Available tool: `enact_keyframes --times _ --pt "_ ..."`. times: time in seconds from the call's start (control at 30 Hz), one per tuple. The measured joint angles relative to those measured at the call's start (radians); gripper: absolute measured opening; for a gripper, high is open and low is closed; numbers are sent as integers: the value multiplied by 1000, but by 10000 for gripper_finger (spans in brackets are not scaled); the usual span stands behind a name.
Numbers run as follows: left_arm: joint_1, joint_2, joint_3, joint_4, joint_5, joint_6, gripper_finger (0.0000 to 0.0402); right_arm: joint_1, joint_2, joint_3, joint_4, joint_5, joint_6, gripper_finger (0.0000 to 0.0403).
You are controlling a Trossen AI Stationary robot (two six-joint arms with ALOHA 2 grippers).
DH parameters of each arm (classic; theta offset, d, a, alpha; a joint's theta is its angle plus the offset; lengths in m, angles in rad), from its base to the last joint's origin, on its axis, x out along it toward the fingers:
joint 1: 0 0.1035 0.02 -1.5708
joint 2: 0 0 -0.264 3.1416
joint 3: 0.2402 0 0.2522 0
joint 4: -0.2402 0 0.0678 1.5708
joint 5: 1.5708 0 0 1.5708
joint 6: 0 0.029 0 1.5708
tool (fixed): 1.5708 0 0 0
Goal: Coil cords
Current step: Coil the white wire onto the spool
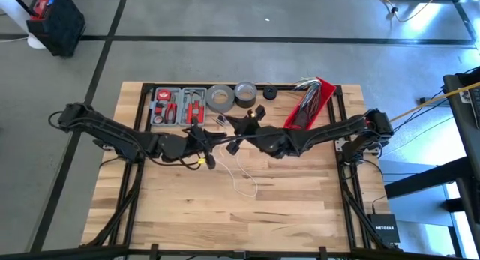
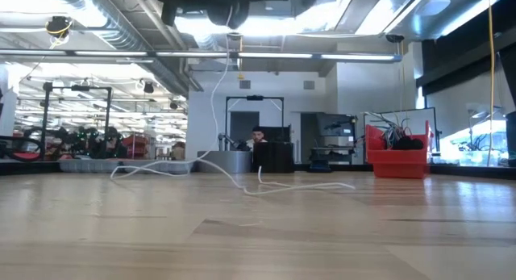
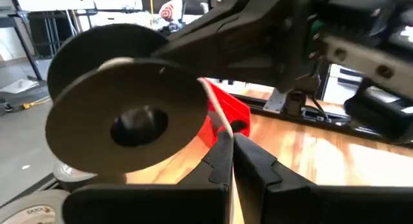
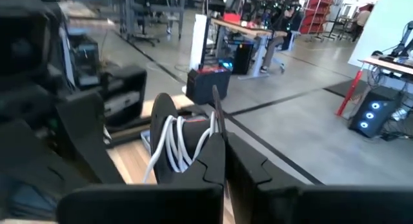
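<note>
The cord is a thin white cable. Part of it is wound on a black two-disc spool (image 3: 129,114), and the rest hangs down in the low view (image 2: 216,110) and lies in loose loops on the table (image 1: 242,176). Both arms meet above the table's middle. My right gripper (image 1: 238,131) is shut on the spool. My left gripper (image 1: 214,138) faces it from the left, shut on the cable just off the spool. My left gripper pinches the single white strand (image 3: 224,126) between its two fingertips, just where it leaves the spool. The fingers come roughly level from the table's left. Below them the cable drops slack to the table. My right gripper has one thin disc of the spool by its rim (image 4: 216,111), pinched between its two fingers, coming level from the table's right. Several white turns (image 4: 175,143) sit on the hub beside the fingers. The spool is lifted clear of the table.
Along the far edge stand a grey tool tray (image 1: 178,106) with red-handled tools, two tape rolls (image 1: 220,97) (image 1: 245,91) and a red bin (image 1: 309,104) of wires. The near half of the wooden table (image 1: 225,215) holds only the cable's loops.
</note>
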Motion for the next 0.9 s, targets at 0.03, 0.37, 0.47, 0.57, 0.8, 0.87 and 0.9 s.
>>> enact_keyframes --times 0.03,0.37,0.47,0.57,0.8,0.87,0.9 --pt "2 4 0 0 0 0 1 0 0 -1 17 -7 -1 5" --pt "17 64 -1 77 0 48 1 -1 -2 -1 108 -99 -23 5" --pt "22 64 -1 65 1 76 1 -1 -3 -1 117 -100 -26 5" --pt "23 65 -1 67 1 94 1 -1 -13 13 97 -101 -46 5" --pt "22 64 0 62 8 104 1 13 -60 59 42 -117 -75 5" --pt "22 65 0 60 10 104 1 14 -73 64 39 -117 -76 5" --pt "22 66 -1 60 12 103 1 16 -81 65 39 -117 -76 5"
